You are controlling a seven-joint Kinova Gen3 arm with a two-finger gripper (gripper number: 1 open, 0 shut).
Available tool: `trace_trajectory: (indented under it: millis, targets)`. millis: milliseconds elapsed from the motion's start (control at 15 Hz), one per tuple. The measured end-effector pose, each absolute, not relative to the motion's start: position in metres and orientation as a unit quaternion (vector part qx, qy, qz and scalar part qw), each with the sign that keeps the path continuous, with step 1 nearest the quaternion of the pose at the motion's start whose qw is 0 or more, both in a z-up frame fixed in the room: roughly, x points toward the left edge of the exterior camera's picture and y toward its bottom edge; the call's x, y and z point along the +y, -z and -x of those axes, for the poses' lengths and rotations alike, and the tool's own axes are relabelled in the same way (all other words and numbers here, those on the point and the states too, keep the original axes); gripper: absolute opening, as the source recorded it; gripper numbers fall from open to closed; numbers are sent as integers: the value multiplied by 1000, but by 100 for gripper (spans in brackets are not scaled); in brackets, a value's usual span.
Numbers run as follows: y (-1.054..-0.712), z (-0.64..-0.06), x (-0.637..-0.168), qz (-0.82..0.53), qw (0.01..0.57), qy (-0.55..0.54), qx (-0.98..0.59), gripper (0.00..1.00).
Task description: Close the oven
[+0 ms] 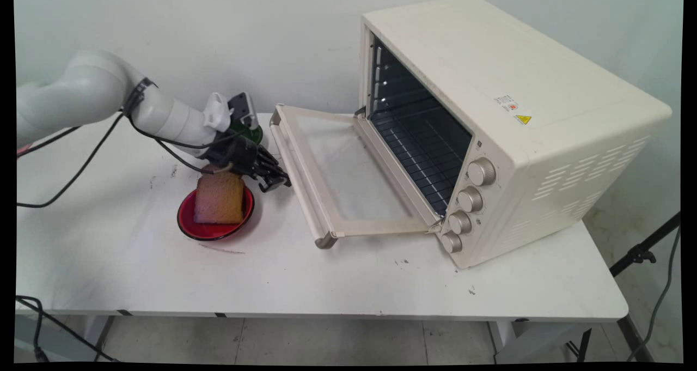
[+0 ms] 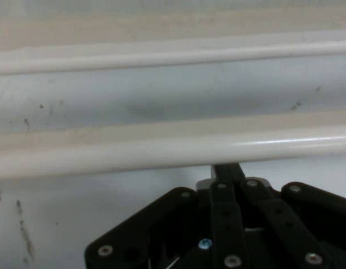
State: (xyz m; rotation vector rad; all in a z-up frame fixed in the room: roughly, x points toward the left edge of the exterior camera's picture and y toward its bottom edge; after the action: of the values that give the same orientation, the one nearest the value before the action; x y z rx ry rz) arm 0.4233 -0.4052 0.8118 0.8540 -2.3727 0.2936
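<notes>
White desk against a pale wall. End effector, fingers pressed together with nothing between them, lies low just beside the handle bar of the oven door, which is folded down flat. Cream toaster oven stands to the right, its racks exposed. Left of the end effector, a slice of bread rests on a red plate; a green object sits behind the wrist.

A cream toaster oven stands on the white surface with its glass door folded down, beside a red plate bearing a slice of bread, a green object behind.
</notes>
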Motion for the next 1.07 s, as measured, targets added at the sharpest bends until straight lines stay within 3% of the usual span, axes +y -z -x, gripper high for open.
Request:
trace_trajectory:
  millis: [533,1067]
  targets:
    - [-819,-414,-410,-339,304,-103,-884,0]
    - [-863,-414,-418,-354,336,-110,-866,0]
